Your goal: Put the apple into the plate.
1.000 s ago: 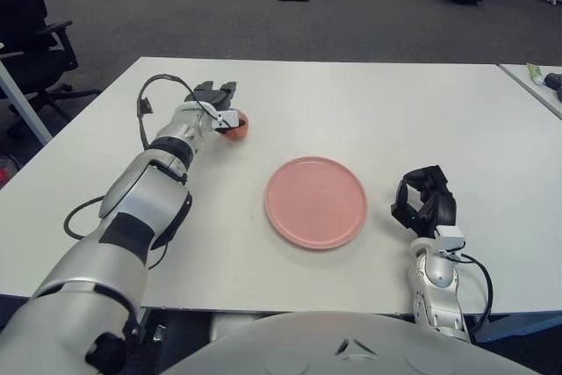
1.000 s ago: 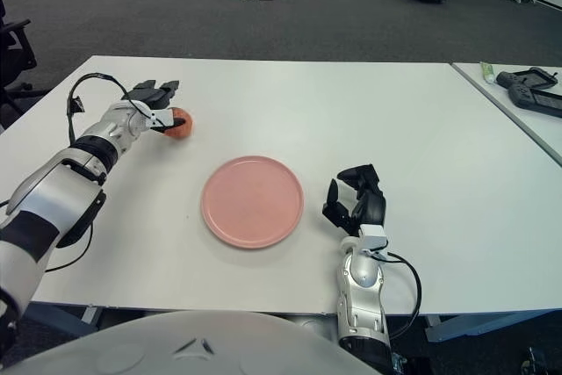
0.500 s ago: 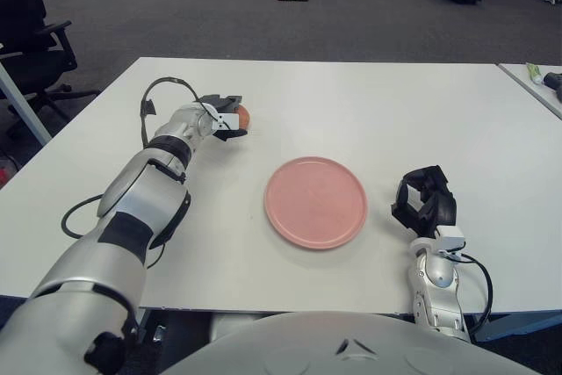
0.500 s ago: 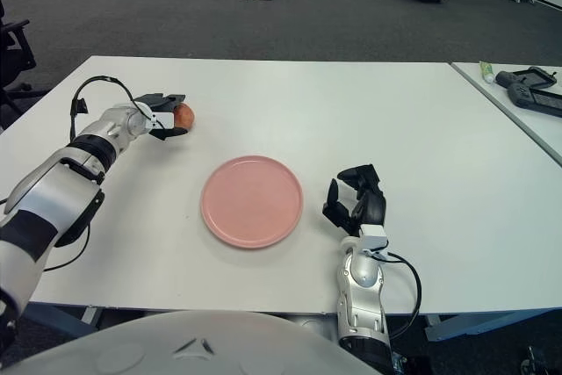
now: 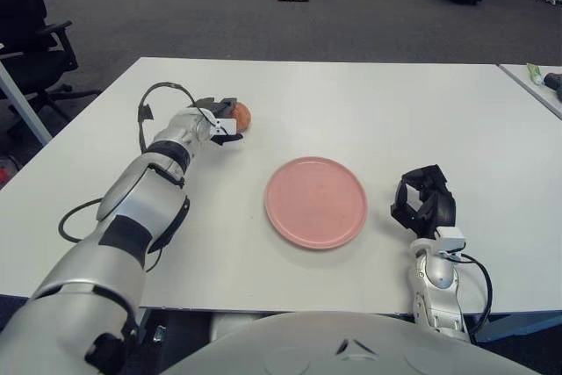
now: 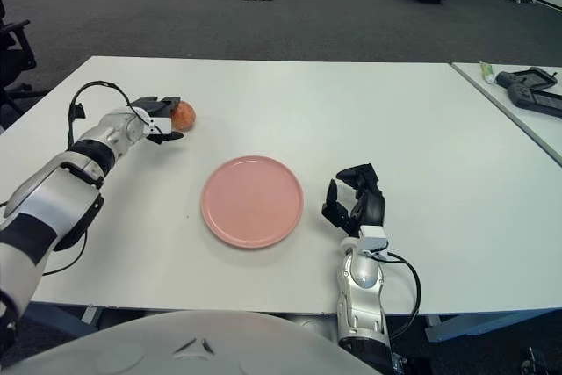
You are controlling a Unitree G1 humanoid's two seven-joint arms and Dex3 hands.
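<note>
The small round reddish-orange apple (image 5: 241, 114) sits on the white table (image 5: 369, 103), right at the tips of the left hand (image 5: 218, 120), whose dark fingers (image 6: 170, 137) are spread around its near side; I cannot tell if they actually grip it. The flat round pink plate (image 5: 316, 202) lies well apart from those fingers, toward the robot's right. The right hand (image 5: 424, 203) shows just beside the plate's right edge, its fingers curled in, holding nothing.
</note>
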